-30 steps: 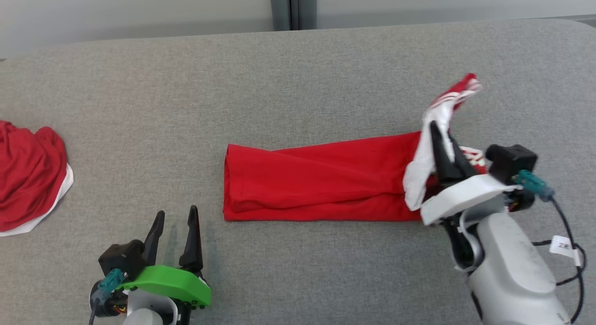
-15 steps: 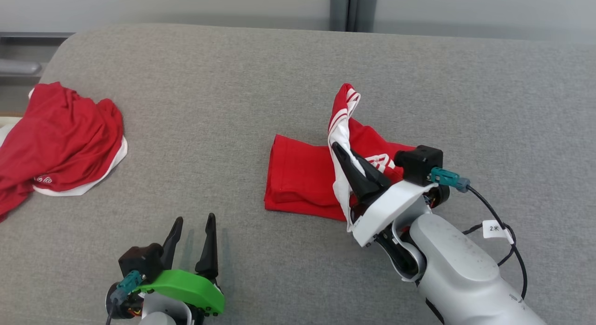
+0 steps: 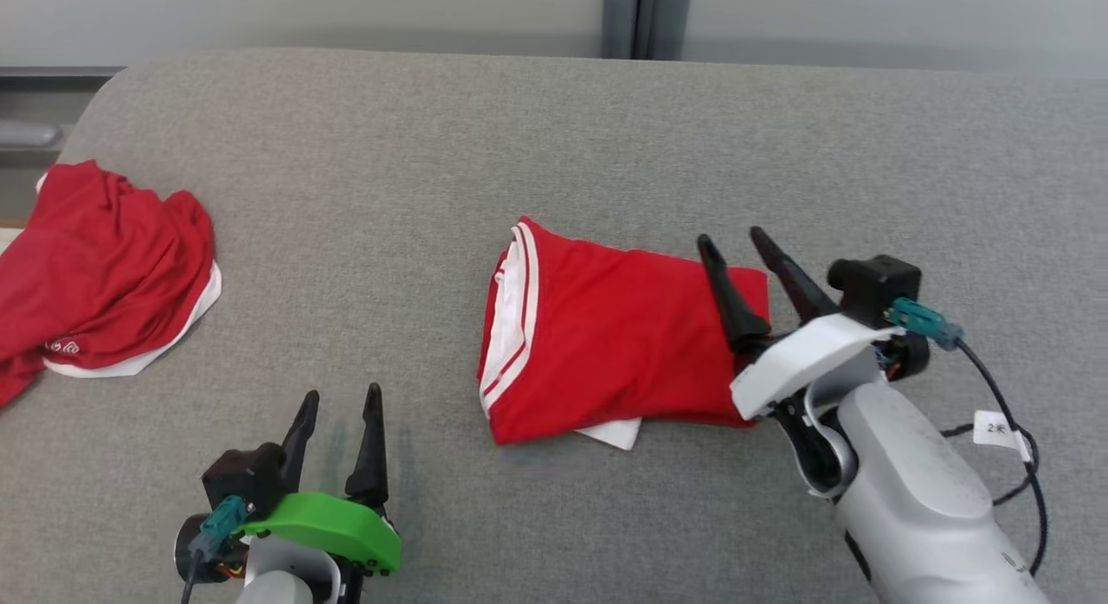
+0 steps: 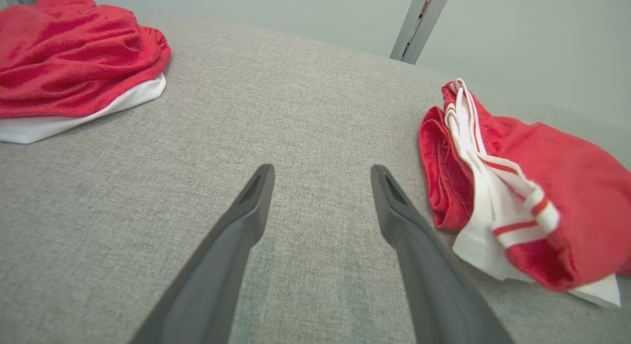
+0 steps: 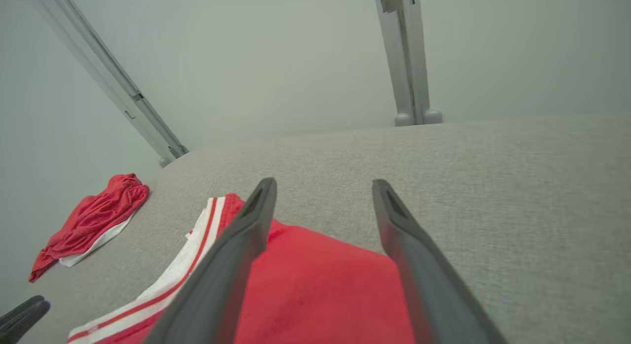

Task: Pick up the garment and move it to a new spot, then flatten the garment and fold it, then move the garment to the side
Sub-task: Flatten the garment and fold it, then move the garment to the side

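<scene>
A broad surface (image 3: 346, 197) covered in grey woven cloth is stretching across the whole foreground, its far left corner curving round. Behind it a plain, pale grey-green wall (image 3: 303, 16) is running from side to side. A grey metal post (image 3: 619, 20) is standing upright against that wall, just beyond the surface's far edge. In the right wrist view another pale metal rail (image 5: 103, 63) is slanting up past the far left corner. A dark ledge (image 3: 52, 71) is showing beyond the rounded corner in the head view. Soft, even light is falling over everything, casting only faint shadows.
</scene>
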Robot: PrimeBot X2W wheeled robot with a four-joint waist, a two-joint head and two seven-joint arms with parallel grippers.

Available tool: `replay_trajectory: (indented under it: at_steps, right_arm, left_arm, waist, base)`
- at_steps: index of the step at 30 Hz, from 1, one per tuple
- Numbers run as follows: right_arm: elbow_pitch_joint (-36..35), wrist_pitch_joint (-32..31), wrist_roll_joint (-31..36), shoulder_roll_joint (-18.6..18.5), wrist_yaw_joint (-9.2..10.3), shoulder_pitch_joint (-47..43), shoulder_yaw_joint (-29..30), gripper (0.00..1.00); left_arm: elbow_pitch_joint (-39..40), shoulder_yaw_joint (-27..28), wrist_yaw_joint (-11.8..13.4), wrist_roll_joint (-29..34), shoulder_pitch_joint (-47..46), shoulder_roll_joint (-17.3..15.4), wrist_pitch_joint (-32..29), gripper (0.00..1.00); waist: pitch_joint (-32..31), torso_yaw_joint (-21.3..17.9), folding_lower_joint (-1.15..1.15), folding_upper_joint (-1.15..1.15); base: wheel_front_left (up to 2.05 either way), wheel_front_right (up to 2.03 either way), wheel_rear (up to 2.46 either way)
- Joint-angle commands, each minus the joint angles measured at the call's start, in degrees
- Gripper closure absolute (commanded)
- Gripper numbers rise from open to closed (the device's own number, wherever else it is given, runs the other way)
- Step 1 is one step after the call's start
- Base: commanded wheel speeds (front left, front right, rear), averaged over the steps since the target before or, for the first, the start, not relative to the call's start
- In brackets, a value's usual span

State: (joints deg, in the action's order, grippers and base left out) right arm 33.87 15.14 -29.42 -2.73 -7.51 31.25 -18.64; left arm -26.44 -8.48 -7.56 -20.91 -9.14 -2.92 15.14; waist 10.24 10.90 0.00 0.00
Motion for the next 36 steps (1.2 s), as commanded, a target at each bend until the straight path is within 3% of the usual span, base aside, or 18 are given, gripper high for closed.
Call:
replay_trajectory:
  at_steps: [1, 8, 16, 26, 36]
  right_arm:
    - [-0.19, -0.02, 2.88, -0.36, 0.05, -2.27, 3.27, 0.00]
    - [-4.17, -0.02, 14.60, -0.26, 0.05, -9.83, 17.13, 0.00]
    - [-7.31, -0.02, 17.13, -0.26, 0.05, -17.41, 22.70, 0.00]
    - [-5.95, -0.02, 15.70, -0.25, 0.05, -19.64, 20.16, 0.00]
    - [0.46, -0.02, 9.65, -0.30, 0.05, -8.01, 5.15, 0.00]
  left_arm:
    - [0.34, 0.55, 0.16, 0.91, 0.00, -0.20, -0.02, 0.00]
    - [2.27, 3.26, 0.16, 5.33, 1.23, -1.07, -0.02, 0.00]
    - [4.94, 5.85, 0.16, 10.21, 4.06, -0.98, -0.02, 0.00]
    - [6.25, 6.52, 0.16, 11.80, 6.57, -0.23, -0.02, 0.00]
    - [6.62, 3.60, 0.16, 10.36, 3.40, -0.14, -0.02, 0.00]
  waist:
    - [-1.30, -3.58, 0.00, 0.00]
    - [-2.03, -8.91, 0.00, 0.00]
    - [-3.17, -11.96, 0.00, 0.00]
    - [-3.56, -11.62, 0.00, 0.00]
    - [-0.19, -7.55, 0.00, 0.00]
  base:
    - [0.00, 0.00, 0.00]
    - [0.00, 0.00, 0.00]
    - [0.00, 0.00, 0.00]
    - [0.00, 0.00, 0.00]
    - [0.00, 0.00, 0.00]
